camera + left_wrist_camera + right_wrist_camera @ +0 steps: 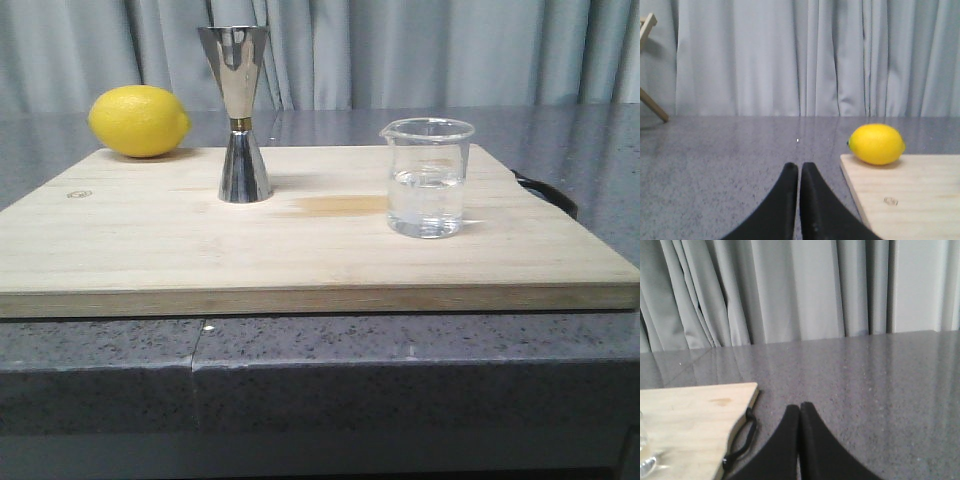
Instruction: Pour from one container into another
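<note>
A clear glass beaker point(428, 178), about half full of clear liquid, stands upright on the right part of the wooden board point(300, 250). The tall steel double jigger point(240, 112) with a gold band at its waist stands upright on the board's left-centre. Neither gripper shows in the front view. My left gripper point(799, 167) is shut and empty, low over the grey counter to the left of the board. My right gripper point(800, 407) is shut and empty over the counter to the right of the board; an edge of the beaker point(644, 452) shows there.
A yellow lemon point(139, 121) lies at the board's far left corner, also seen as the lemon point(876, 144) beside my left gripper. A black cord loop point(740, 440) hangs off the board's right edge. Grey curtains point(400, 50) close the back. A wooden stand point(650, 65) is far left.
</note>
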### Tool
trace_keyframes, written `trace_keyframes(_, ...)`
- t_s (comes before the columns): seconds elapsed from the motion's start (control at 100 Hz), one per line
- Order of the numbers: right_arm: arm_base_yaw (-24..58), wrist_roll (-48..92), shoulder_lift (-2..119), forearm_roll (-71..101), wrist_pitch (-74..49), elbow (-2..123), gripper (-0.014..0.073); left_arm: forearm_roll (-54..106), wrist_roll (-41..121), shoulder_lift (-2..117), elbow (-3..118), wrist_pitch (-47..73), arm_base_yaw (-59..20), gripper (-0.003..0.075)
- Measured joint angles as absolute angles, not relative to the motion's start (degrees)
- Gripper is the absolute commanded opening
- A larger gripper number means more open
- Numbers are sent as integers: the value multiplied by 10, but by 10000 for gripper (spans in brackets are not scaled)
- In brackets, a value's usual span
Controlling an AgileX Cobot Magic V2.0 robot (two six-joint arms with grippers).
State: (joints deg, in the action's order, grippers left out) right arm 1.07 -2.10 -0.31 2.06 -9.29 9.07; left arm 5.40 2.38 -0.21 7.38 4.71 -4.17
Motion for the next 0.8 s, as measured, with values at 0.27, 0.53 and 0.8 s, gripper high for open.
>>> trace_keyframes(0.27, 11, -21, 103, 21, -187, 244, -75, 56, 24, 86, 222, 146, -42, -19)
trace_keyframes(0.53, 11, -21, 174, 21, -200, 290, -75, 59, 24, 155, 253, 156, -42, -19)
trace_keyframes(0.8, 11, -21, 175, 21, -199, 290, -75, 59, 25, 159, 254, 157, -42, -19)
